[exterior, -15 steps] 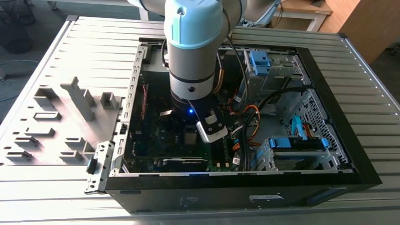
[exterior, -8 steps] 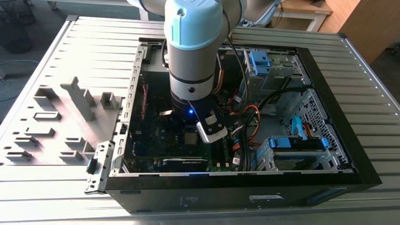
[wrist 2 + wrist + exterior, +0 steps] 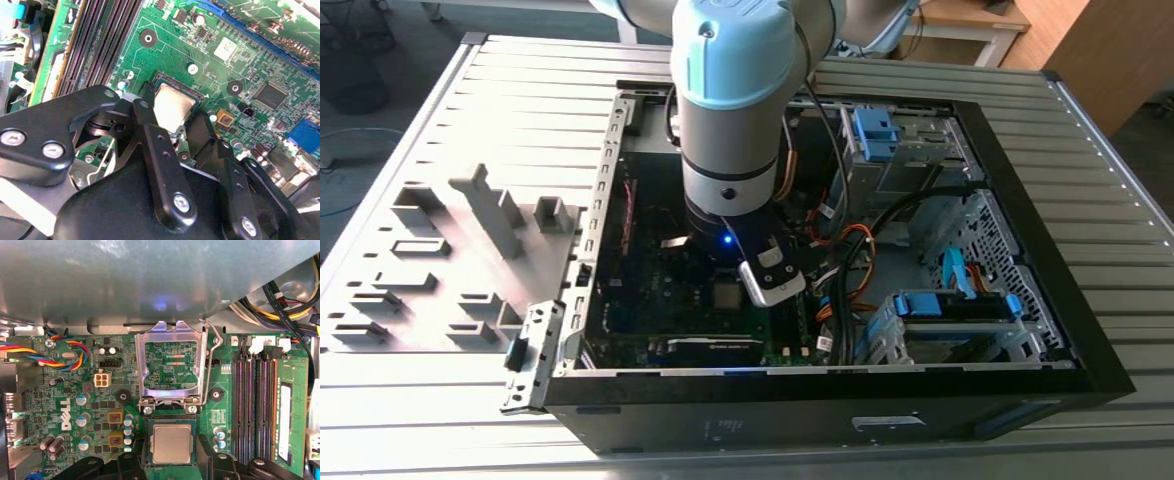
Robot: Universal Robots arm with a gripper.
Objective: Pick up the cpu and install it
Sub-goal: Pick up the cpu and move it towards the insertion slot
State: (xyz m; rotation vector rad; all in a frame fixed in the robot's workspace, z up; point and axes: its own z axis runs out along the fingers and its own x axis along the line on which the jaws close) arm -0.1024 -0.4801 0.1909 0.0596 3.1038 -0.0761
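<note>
The cpu [image 3: 172, 442], a small square chip with a pale silver top, lies flat in the dark socket on the green motherboard [image 3: 65, 390]. In the second wrist view the cpu [image 3: 172, 105] shows between two black fingers [image 3: 155, 150]. My gripper [image 3: 171, 450] hovers just over it, open, one finger on each side of the socket and a small gap to the chip's edges. In the exterior view the arm reaches down into the open computer case [image 3: 854, 395], with the cpu [image 3: 724, 293] just beneath the wrist.
The socket's metal load plate [image 3: 170, 365] stands flipped up beside the chip, its wire lever [image 3: 216, 360] raised. Memory slots [image 3: 255, 405] run along one side, coloured cables [image 3: 30, 352] along the other. Grey fixtures [image 3: 467, 260] stand on the slatted table at the exterior view's left.
</note>
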